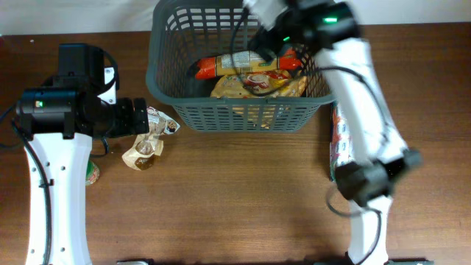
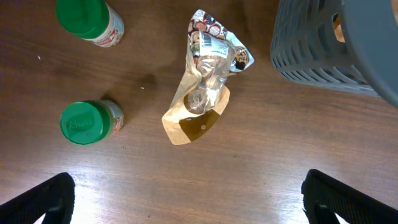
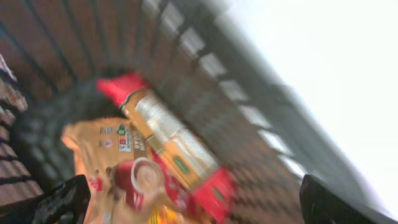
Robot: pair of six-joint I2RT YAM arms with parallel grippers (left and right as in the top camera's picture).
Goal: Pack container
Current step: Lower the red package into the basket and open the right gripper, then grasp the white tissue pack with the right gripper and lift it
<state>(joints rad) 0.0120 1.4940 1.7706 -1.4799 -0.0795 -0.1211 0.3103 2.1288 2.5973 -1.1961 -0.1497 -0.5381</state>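
The dark grey slotted basket stands at the back middle of the table. Inside lie a red and yellow packet and a tan bag. My right gripper hangs over the basket's right side. In the blurred right wrist view it is open and empty above the packet and the bag. My left gripper is left of the basket, over a clear and brown pouch. In the left wrist view it is open and empty, with the pouch flat on the table and the basket's corner at the upper right.
Two green-lidded jars stand left of the pouch; one shows beside the left arm. A red and white package lies right of the basket, partly under the right arm.
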